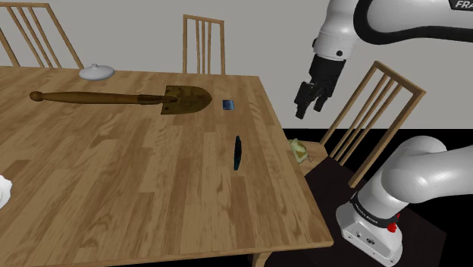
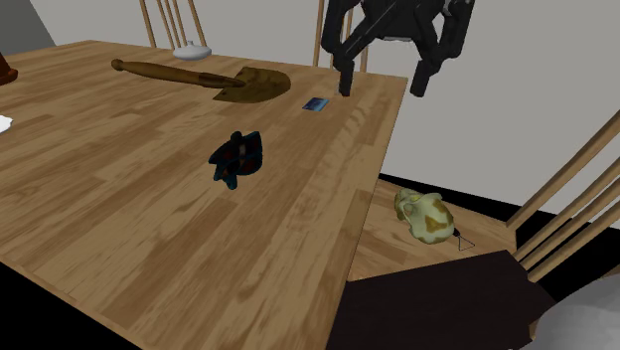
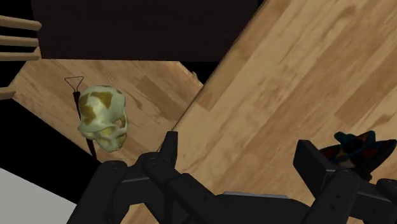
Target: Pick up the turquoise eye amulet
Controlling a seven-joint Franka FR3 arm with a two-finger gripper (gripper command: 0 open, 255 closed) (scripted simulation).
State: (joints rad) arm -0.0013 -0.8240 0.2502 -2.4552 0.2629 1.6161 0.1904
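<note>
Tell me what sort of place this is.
Probably a dining room in a house: a large wooden table with wooden chairs set around it, in front of a plain grey wall.

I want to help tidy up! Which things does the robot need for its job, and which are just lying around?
For the job:
dark turquoise amulet on the table
open end effector, up in the air

Just lying about:
shovel
small blue card
white rounded thing
pale skull-shaped thing on the chair seat
</note>
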